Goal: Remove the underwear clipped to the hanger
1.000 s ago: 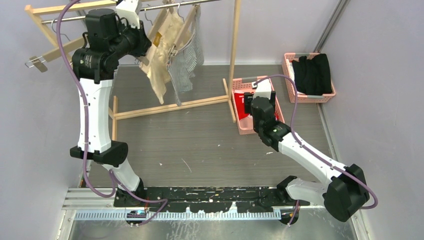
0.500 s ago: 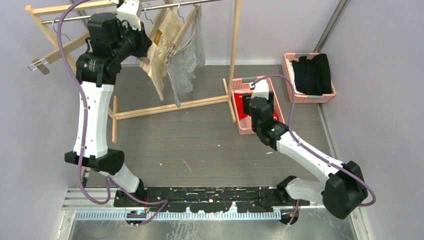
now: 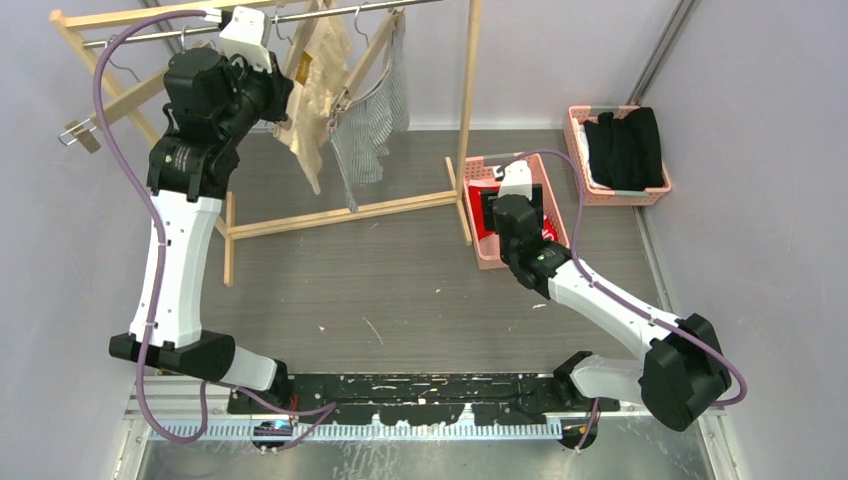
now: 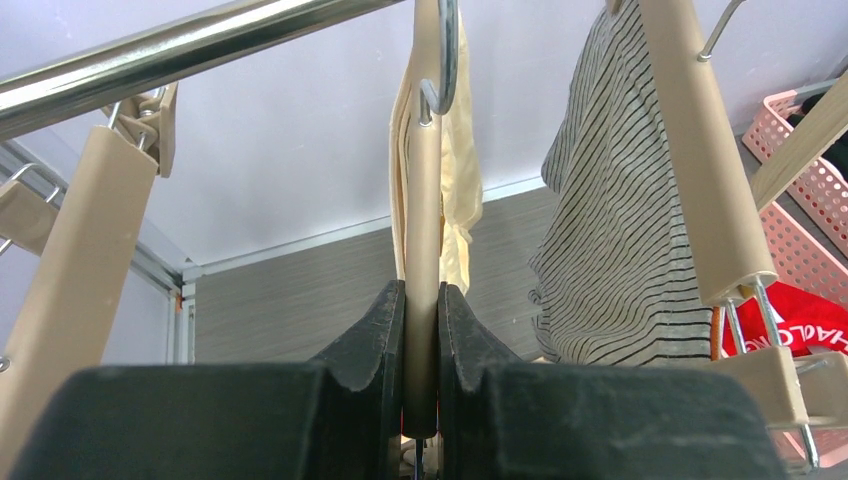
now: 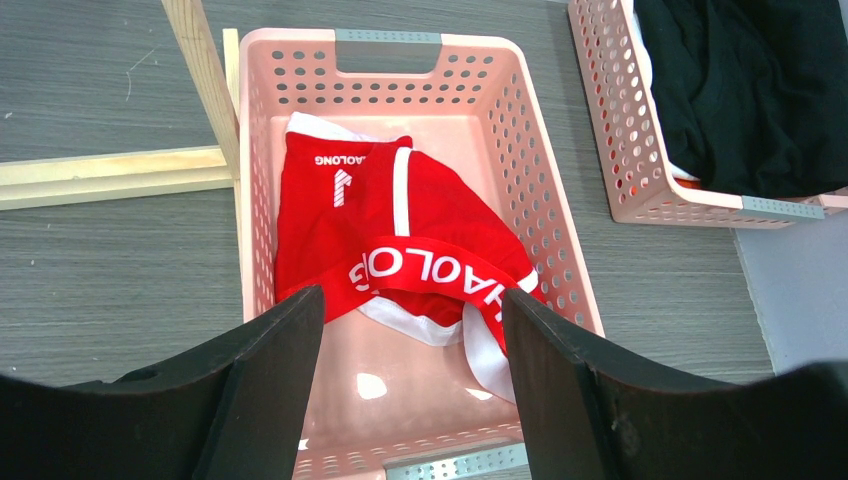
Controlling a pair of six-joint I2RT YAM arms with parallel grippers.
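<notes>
The cream-beige underwear [image 3: 318, 90] hangs from a wooden hanger [image 4: 424, 200] on the rack's metal rail [image 3: 330, 12]. My left gripper [image 4: 421, 300] is shut on that hanger's wooden bar, seen edge-on between the black fingers. The cream cloth [image 4: 462, 190] hangs just beyond it. The pinstriped underwear [image 3: 375, 125] is clipped to a second hanger [image 4: 700, 150] to the right. The red underwear [image 5: 400, 240] lies loose in a pink basket [image 5: 260, 200]. My right gripper [image 5: 410, 300] hovers open over that basket, holding nothing.
A second pink basket [image 3: 625, 150] with a black garment stands at the back right near the wall. The rack's wooden post [image 3: 468, 120] and floor bars [image 3: 340, 215] stand between the two arms. An empty hanger [image 3: 100, 110] hangs at the rail's left end.
My left gripper has barely moved with the hanger in its jaws, and the cream underwear hangs about where it was. The right arm has barely moved over the basket.
</notes>
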